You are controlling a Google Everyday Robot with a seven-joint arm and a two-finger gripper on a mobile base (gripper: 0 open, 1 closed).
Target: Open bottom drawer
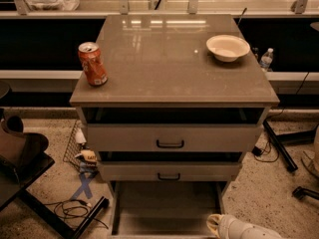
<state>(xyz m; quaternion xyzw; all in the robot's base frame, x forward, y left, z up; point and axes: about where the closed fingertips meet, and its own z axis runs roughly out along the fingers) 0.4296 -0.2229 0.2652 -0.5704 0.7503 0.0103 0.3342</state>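
The cabinet point(174, 86) has three grey drawers. The top drawer point(169, 137) has the tall front and the bigger black handle. The middle drawer point(168, 171) sits below it with a small black handle. The bottom drawer point(164, 205) stands pulled out toward me, with its bare inner floor and side walls showing. Its front and handle are cut off by the lower edge of the view. A white arm segment point(241, 229) lies at the bottom edge, beside the drawer's right wall. My gripper is at the bottom edge of the view.
An orange soda can point(92, 63) stands at the front left of the cabinet top and a white bowl point(228, 47) at the back right. A dark chair point(20, 158) and cables point(75, 210) are on the floor to the left. A water bottle point(266, 59) and black stand legs point(279, 146) are to the right.
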